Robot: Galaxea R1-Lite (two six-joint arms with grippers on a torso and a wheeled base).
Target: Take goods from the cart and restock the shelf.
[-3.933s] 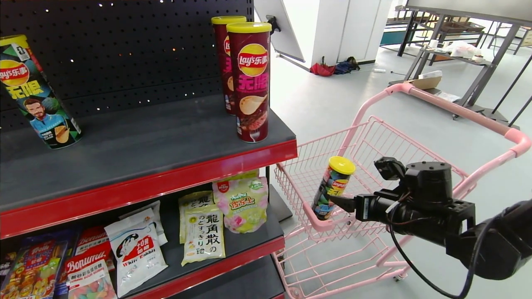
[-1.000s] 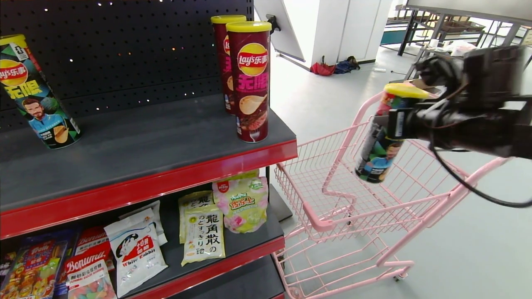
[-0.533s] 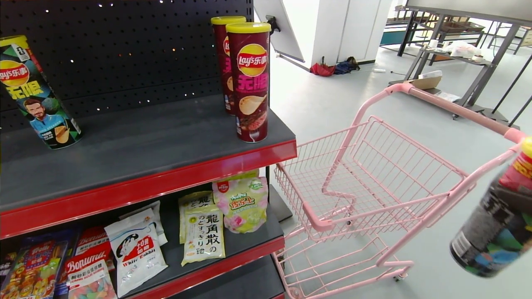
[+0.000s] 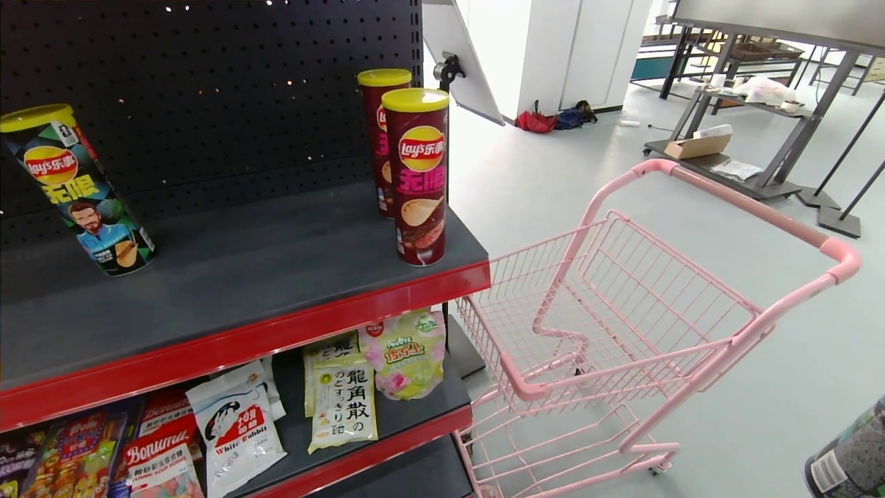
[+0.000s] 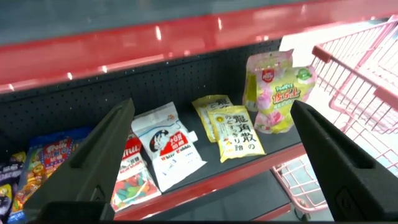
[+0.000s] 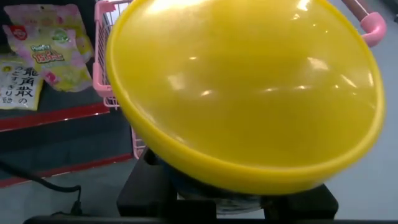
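1. The right gripper (image 6: 227, 202) has its fingers closed on the chip can (image 6: 249, 81), whose yellow lid sits close to the wrist camera; the can hangs low beside the cart (image 4: 747, 204), well apart from the shelf (image 4: 228, 277)
2. The left gripper (image 5: 211, 109) has its fingers (image 5: 93, 162) spread wide, nothing between them, facing the snack bags (image 5: 236, 130) on the lower tier
3. Done, as I judge it: the can is out of the cart, whose basket looks bare
4. Left to do: standing it on the top board, likely near the matching dark can (image 4: 83, 194) rather than the maroon cans (image 4: 420, 180)

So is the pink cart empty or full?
Empty. The cart has nothing in its wire basket or on its lower rack.
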